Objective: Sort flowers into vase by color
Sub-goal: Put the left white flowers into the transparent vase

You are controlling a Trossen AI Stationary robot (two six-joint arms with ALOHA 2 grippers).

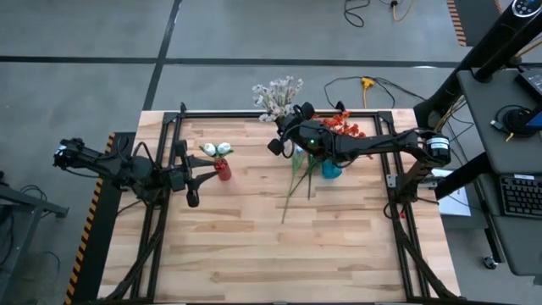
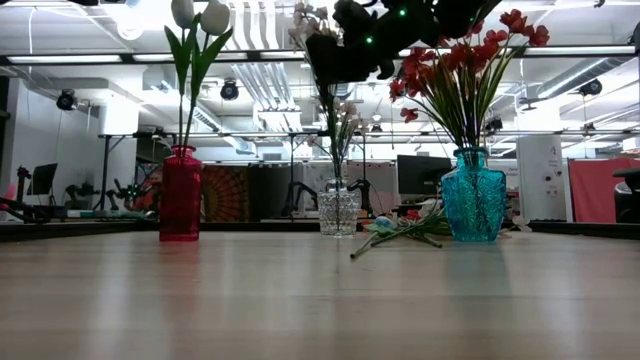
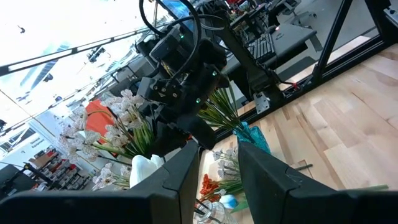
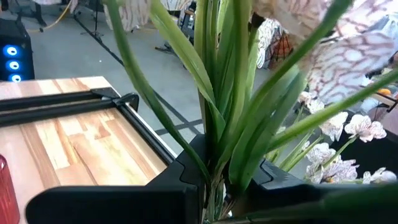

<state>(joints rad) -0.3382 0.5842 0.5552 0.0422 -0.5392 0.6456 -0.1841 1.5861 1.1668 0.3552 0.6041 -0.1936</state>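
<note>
My right gripper (image 1: 284,141) hangs over the clear glass vase (image 2: 338,210) at the table's far middle, shut on a pale pink-white blossom spray (image 1: 276,93). The spray's stalks run down into that vase. A teal vase (image 2: 473,196) to its right holds orange-red blooms (image 2: 462,55). A red vase (image 2: 180,194) on the left holds white tulip buds (image 1: 216,150). A few loose stems (image 1: 298,182) lie flat on the wood in front of the teal vase. My left gripper (image 1: 196,178) waits open, just left of the red vase. My right gripper pinches the spray's bundle of green stalks and leaves (image 4: 219,155) between its two fingers (image 4: 273,180), below the blossoms (image 4: 348,130). The fingers lie across the stalks. The spray stands roughly upright, its lower stalks (image 2: 333,150) reaching down into the clear vase.
A black metal frame (image 1: 254,113) runs along the table's far, left and right edges. The three vases stand in a row across the far half. The near half of the wooden top (image 1: 271,254) is bare boards. Desks and monitors fill the room beyond.
</note>
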